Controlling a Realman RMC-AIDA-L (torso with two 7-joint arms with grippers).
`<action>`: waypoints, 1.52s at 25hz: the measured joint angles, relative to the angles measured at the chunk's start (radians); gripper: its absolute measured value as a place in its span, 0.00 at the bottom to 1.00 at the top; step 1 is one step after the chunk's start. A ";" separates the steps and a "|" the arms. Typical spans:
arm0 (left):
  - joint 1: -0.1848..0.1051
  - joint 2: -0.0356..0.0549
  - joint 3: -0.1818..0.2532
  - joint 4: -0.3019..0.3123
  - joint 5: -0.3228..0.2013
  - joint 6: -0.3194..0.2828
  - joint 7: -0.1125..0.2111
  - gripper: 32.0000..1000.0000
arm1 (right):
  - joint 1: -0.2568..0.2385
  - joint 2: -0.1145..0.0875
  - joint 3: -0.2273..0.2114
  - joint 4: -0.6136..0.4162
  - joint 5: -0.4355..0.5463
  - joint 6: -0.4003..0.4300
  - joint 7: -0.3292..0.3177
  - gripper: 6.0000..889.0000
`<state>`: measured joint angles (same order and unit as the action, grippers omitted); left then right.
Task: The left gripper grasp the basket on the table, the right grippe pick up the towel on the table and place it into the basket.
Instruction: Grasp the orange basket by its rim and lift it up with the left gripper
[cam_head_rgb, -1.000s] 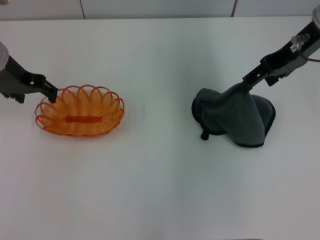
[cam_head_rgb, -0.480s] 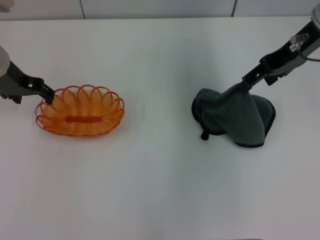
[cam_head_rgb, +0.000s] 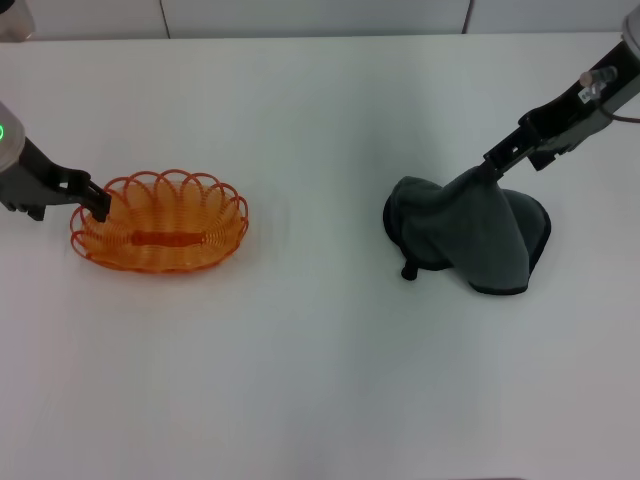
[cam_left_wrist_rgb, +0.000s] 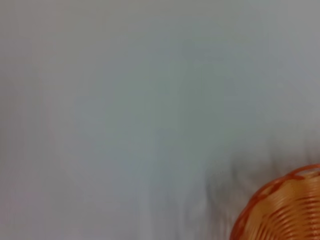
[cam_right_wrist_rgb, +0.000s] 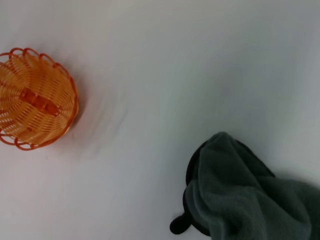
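- On my screen the towel (cam_head_rgb: 470, 235) sat on the table (cam_head_rgb: 320, 370) toward its right edge, one fold pulled up into a peak.
- Right grippe (cam_head_rgb: 492, 166) was pinched tight on that peak.
- Basket (cam_head_rgb: 160, 221) was near the left edge, left gripper (cam_head_rgb: 98, 200) open by its rim.

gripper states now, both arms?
Left gripper: open by the basket rim.
Right gripper: shut on the towel, one end lifted.

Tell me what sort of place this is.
Probably a lab test bench, not a home: a bare white table holds only an orange basket and a towel, with the left gripper at the basket rim and the right gripper pinching the towel.
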<state>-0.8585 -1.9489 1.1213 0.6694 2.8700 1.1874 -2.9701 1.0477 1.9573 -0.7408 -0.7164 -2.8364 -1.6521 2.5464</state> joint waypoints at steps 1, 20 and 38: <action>-0.001 -0.0003 0.000 -0.007 0.000 -0.005 -0.001 0.82 | 0.000 0.000 0.000 0.000 0.000 0.000 0.000 0.97; -0.021 -0.0309 0.000 -0.100 -0.001 -0.106 -0.001 0.81 | 0.007 0.000 -0.016 0.000 0.003 0.002 -0.002 0.97; -0.020 -0.0392 0.002 -0.103 -0.002 -0.108 0.007 0.81 | 0.006 0.001 -0.015 0.000 0.003 0.003 -0.009 0.97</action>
<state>-0.8789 -1.9881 1.1228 0.5669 2.8685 1.0793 -2.9633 1.0541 1.9587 -0.7561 -0.7163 -2.8338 -1.6489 2.5372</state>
